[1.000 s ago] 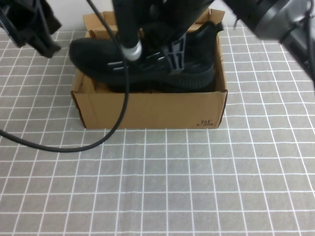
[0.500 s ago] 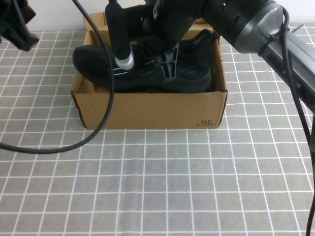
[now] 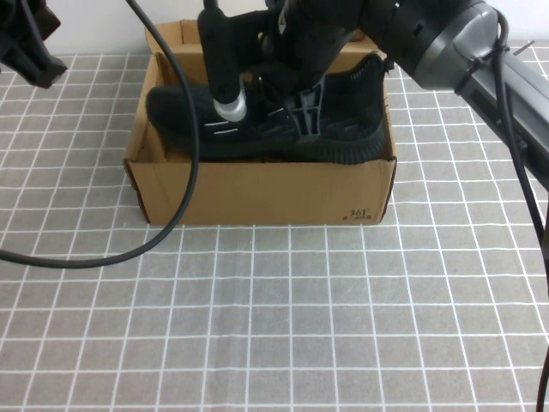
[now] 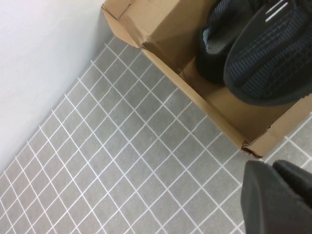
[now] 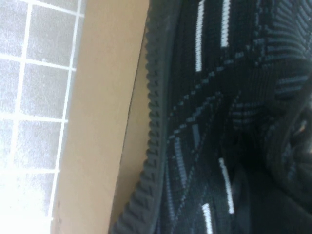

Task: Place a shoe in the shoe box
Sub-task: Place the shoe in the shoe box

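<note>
Two black shoes, one cardboard box.

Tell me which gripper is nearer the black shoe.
Right. The right gripper is down at the black shoe over the shoe box; the left gripper hovers off the box's far-left corner.

A black knit shoe fills most of the right wrist view, from about 12 o'clock round to 6 o'clock. Short white stripes and grey woven lines run across its upper. Its toothed rubber sole edge runs from 12 o'clock down towards 7 o'clock, lying against the plain brown cardboard of the box. Past the box, at 9 to 11 o'clock, lies the grey table with its white grid lines. Neither end effector can be made out here.
</note>
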Motion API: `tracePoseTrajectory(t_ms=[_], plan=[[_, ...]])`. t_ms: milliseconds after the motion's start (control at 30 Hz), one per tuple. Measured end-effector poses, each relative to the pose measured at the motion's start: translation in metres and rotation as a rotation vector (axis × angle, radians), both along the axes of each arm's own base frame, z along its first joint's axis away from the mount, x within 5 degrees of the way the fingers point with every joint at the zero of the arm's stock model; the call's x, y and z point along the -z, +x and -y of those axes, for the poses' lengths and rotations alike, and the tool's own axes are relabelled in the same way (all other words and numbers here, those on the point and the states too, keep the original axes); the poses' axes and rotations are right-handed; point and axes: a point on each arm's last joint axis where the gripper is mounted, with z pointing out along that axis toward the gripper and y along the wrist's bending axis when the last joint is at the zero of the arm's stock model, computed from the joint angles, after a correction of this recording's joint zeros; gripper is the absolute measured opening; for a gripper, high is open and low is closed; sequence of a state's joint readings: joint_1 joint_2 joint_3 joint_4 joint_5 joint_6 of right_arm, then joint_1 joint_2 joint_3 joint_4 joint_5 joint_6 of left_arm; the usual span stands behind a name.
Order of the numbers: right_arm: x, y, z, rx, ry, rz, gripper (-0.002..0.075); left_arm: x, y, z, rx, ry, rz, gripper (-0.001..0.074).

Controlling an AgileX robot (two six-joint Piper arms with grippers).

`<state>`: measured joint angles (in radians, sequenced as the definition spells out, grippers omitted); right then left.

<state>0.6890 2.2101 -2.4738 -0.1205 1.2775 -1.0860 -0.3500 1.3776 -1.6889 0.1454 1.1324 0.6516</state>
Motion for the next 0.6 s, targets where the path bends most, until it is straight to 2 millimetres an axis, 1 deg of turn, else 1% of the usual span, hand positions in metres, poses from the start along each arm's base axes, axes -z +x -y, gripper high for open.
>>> tracePoseTrajectory(t_ms=[167,300,600], plan=[[0.007,0.001,0.0,-0.003,0.005,-0.032,0.0051,0.0,0.0,0.001,0.003,-0.007,-0.003,0.0001],[0.009,0.001,-0.001,-0.006,0.01,-0.043,0.005,0.0,-0.001,0.002,0.011,-0.025,-0.009,0.0001],[0.013,0.006,-0.003,0.006,0.014,-0.016,0.005,0.0,-0.001,0.003,0.015,-0.034,-0.011,0.0001]])
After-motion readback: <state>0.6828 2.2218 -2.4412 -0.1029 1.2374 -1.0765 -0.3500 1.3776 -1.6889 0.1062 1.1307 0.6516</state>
